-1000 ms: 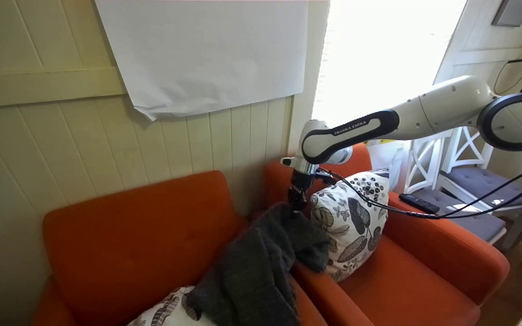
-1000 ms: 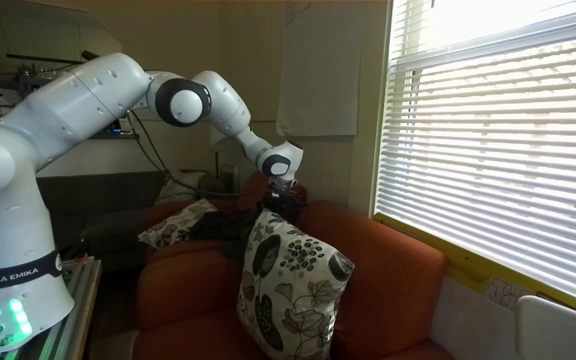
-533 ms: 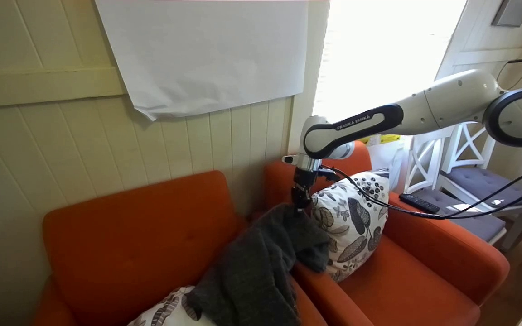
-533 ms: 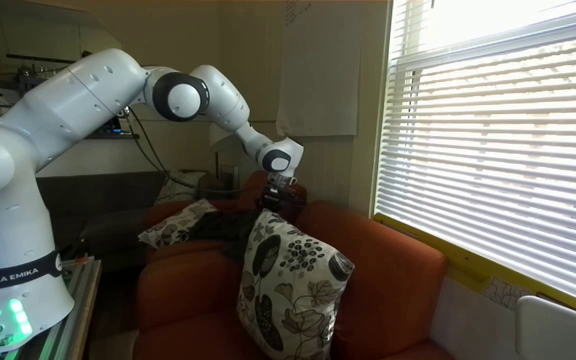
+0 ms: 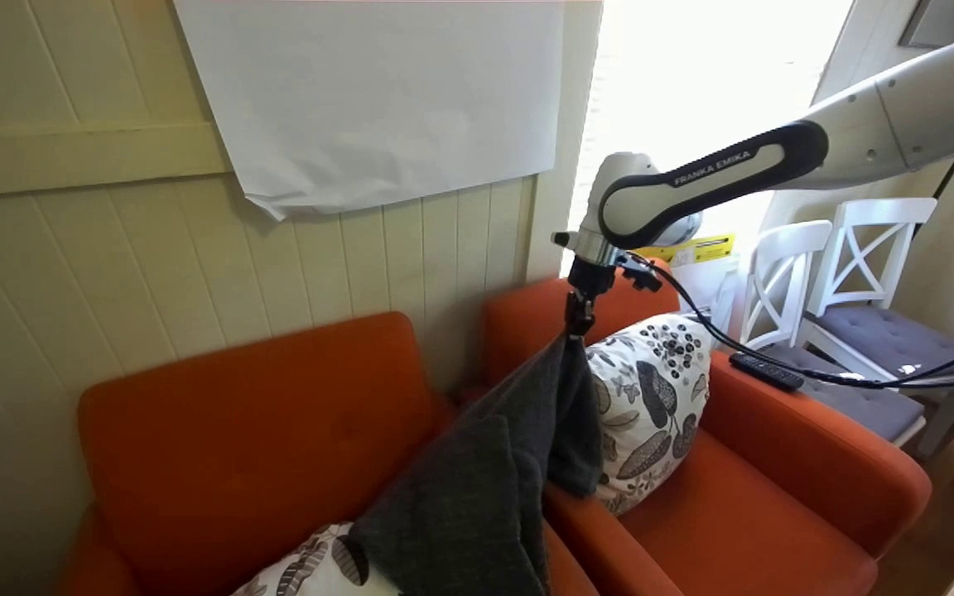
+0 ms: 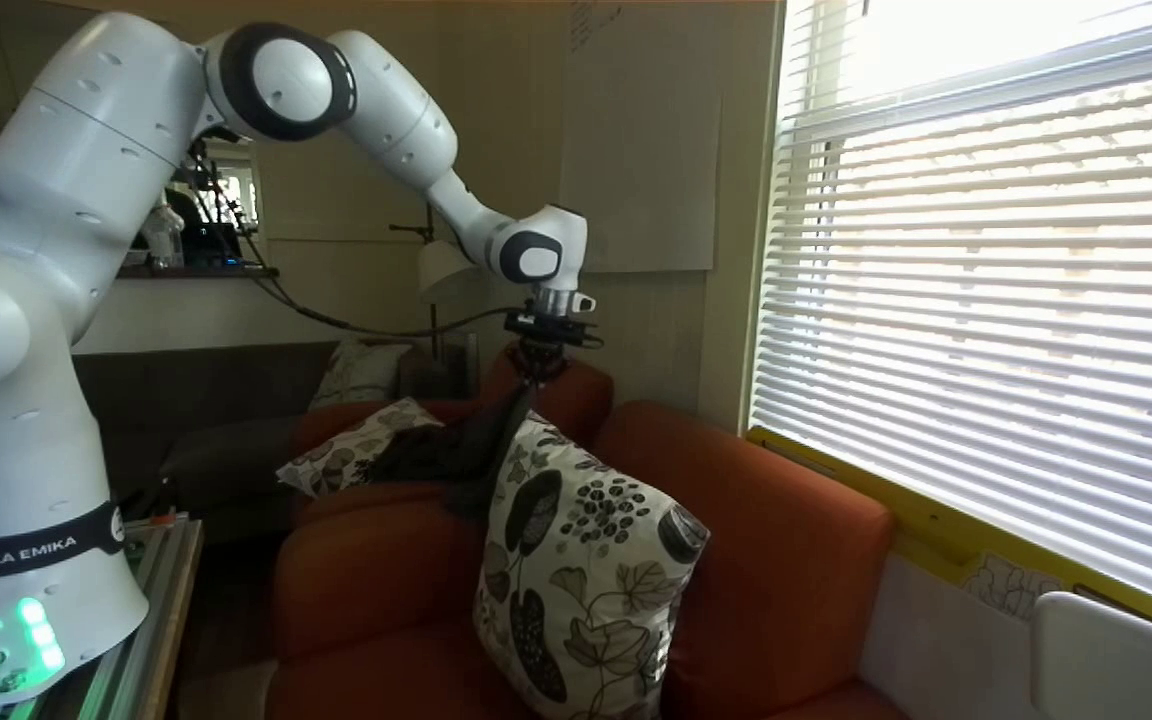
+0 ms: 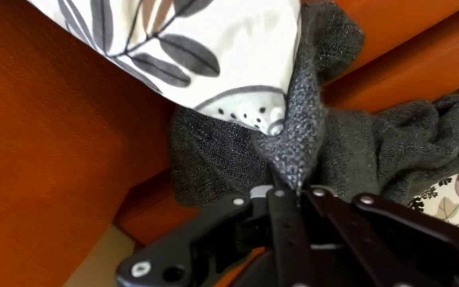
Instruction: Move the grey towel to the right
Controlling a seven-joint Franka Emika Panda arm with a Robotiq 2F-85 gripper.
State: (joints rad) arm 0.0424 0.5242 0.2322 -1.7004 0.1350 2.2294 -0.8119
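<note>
Wrist view: grey towel (image 7: 343,153) clamped in pincer (image 7: 296,190) by gathered fold.

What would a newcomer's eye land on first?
Probably the white arm, spanning the right side in an exterior view. At its end, the tool pinches the grey towel into a peak beside a leaf-print pillow. Bright blinds glare at right in an exterior view.
</note>
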